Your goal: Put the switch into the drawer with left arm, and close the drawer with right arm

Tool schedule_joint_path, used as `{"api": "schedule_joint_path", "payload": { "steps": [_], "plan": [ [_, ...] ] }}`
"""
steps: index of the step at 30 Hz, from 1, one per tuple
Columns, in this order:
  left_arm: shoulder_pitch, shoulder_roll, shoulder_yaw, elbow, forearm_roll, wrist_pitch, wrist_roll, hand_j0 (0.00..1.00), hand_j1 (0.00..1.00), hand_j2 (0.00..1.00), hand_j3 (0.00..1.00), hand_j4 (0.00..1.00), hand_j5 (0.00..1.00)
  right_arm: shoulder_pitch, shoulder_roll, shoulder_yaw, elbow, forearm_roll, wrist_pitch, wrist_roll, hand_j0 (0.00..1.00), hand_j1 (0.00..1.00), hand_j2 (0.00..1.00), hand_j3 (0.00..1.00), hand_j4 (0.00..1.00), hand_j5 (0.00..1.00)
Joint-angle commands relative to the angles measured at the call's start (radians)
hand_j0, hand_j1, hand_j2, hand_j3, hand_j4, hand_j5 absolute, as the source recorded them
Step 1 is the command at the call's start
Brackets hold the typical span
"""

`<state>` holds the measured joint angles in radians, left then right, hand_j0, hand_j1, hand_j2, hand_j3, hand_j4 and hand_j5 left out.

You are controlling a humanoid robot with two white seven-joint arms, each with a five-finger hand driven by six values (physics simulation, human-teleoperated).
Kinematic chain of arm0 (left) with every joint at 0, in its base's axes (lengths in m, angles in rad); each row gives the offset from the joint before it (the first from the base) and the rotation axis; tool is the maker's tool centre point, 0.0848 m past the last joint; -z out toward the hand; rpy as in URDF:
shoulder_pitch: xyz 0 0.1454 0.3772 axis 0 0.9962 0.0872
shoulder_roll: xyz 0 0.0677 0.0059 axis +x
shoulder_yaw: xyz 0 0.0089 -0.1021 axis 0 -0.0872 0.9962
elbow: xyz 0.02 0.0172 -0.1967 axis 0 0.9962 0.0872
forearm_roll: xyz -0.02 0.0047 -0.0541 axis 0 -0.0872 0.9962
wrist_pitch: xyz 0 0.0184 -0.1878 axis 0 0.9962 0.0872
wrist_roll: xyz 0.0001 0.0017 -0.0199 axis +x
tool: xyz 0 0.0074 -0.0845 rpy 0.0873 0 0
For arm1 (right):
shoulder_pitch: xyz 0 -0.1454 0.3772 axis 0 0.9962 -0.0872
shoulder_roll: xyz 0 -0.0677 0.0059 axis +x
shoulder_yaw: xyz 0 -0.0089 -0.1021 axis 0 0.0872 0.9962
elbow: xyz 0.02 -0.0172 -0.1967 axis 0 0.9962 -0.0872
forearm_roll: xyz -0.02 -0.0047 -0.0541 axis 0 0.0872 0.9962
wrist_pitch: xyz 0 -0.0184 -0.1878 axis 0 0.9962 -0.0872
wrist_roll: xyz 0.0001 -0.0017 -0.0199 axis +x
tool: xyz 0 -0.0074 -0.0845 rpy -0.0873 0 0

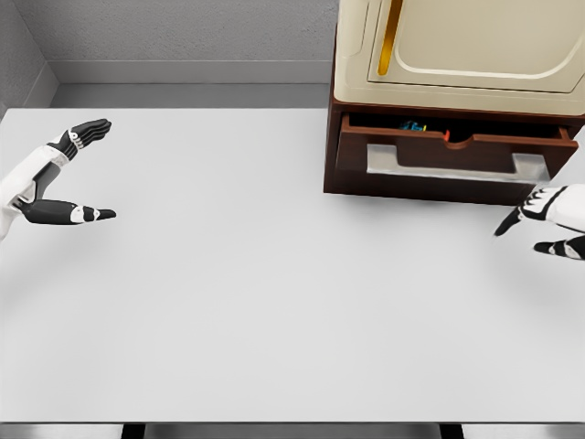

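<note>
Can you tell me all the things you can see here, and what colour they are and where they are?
table: one, white, fills most of the picture
cabinet: one, cream top on a dark brown base, back right of the table
drawer: one, dark brown with a grey handle, pulled open at the bottom of the cabinet
switch: one, small, blue with a bit of red, partly hidden inside the open drawer
wall: grey, behind the table
left hand: one, white and black, fingers spread, holds nothing, at the left edge
right hand: one, white and black, fingers relaxed, holds nothing, at the right edge just below the drawer front
</note>
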<state>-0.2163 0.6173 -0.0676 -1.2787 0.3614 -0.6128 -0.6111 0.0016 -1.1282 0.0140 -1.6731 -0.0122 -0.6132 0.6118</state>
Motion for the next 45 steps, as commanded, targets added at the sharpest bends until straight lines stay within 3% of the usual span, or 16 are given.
{"api": "schedule_joint_path", "payload": {
  "steps": [1,8,14,24,34,45],
  "plan": [
    [0.0,0.001,0.0,-0.001,0.008,0.002,0.0,1.0,1.0,1.0,1.0,1.0,1.0,-0.002,-0.001,0.003,0.021,-0.006,0.002,-0.001,0.67,0.67,0.67,0.67,0.67,0.67],
    [0.002,-0.001,0.0,-0.001,0.008,0.002,0.0,1.0,1.0,1.0,1.0,1.0,1.0,-0.084,0.01,0.058,0.021,-0.006,0.002,-0.001,0.68,0.68,0.68,0.68,0.68,0.68],
    [0.002,-0.001,0.0,0.001,0.008,0.002,0.0,1.0,1.0,1.0,1.0,1.0,1.0,-0.164,0.038,0.11,0.081,-0.005,0.002,-0.001,0.69,0.69,0.69,0.69,0.69,0.69],
    [0.002,-0.011,0.0,-0.004,0.008,0.002,0.0,1.0,1.0,1.0,1.0,1.0,1.0,-0.19,0.048,0.124,0.119,0.008,0.002,-0.001,0.69,0.69,0.69,0.69,0.69,0.69],
    [0.002,-0.013,-0.001,-0.007,0.008,0.002,0.0,1.0,1.0,1.0,1.0,1.0,1.0,-0.282,0.068,0.21,0.177,0.009,0.002,-0.001,0.69,0.69,0.69,0.69,0.69,0.69],
    [0.014,-0.011,0.0,-0.004,0.007,0.002,0.0,1.0,1.0,1.0,1.0,1.0,1.0,-0.284,0.059,0.213,0.173,0.014,0.002,-0.001,0.73,0.73,0.73,0.73,0.73,0.73]
  ]
}}
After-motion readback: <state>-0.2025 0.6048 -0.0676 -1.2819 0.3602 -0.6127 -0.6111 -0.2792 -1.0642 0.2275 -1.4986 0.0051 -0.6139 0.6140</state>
